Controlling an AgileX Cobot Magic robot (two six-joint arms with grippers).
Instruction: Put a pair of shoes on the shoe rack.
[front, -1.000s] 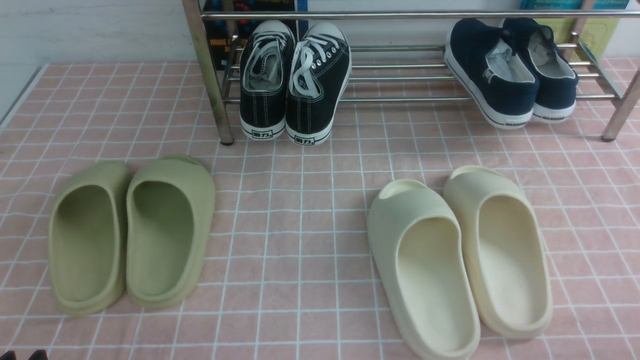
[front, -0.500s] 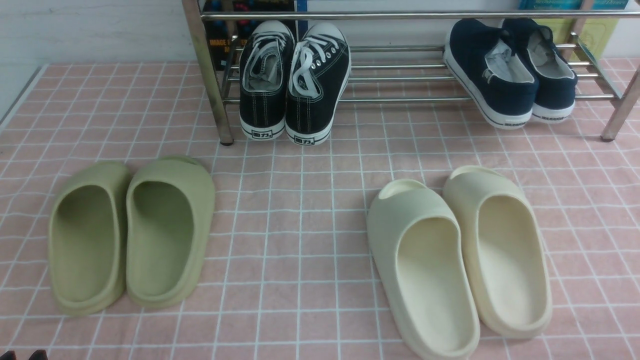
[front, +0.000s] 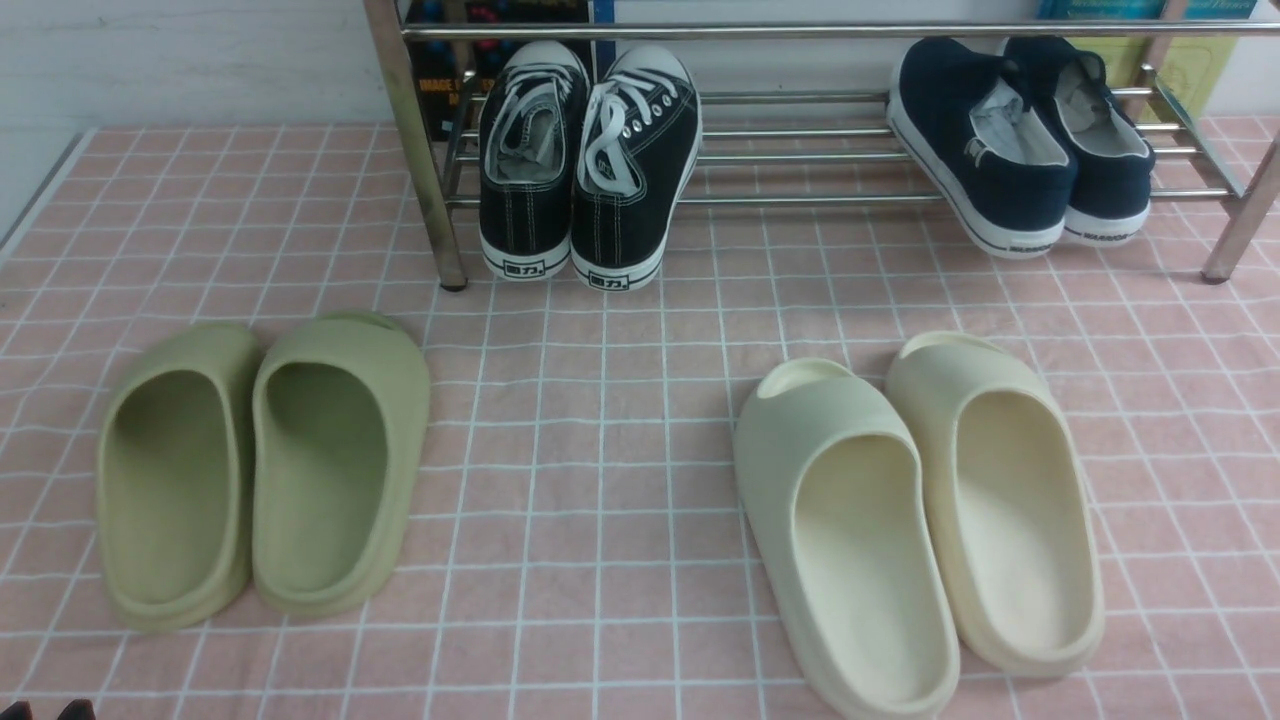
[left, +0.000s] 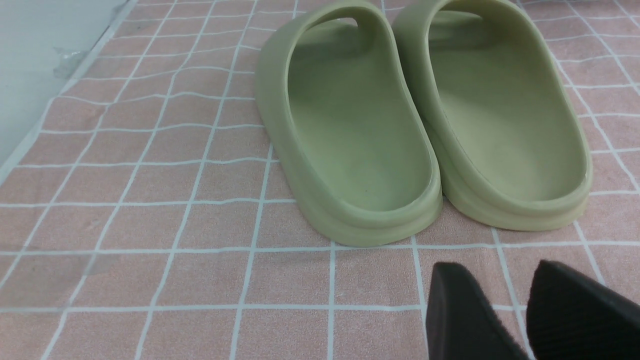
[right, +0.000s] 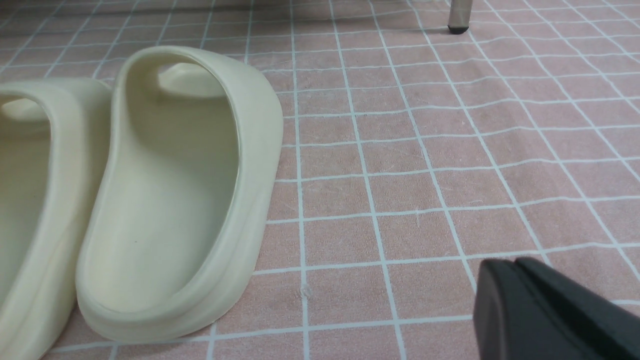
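Observation:
The pair of shoes, two dark navy slip-ons with white soles, lies side by side at the right end of the shoe rack, on its lower bars, heels toward me. The left shoe is angled and its heel reaches past the front bar. No gripper is near them. My left gripper hovers open and empty over the pink cloth, just behind the heels of the green slides. My right gripper is shut on nothing, low over the cloth beside the cream slides.
Black lace-up sneakers stand at the rack's left end. Green slides lie front left and cream slides front right on the checked cloth. A rack leg stands ahead of my right gripper.

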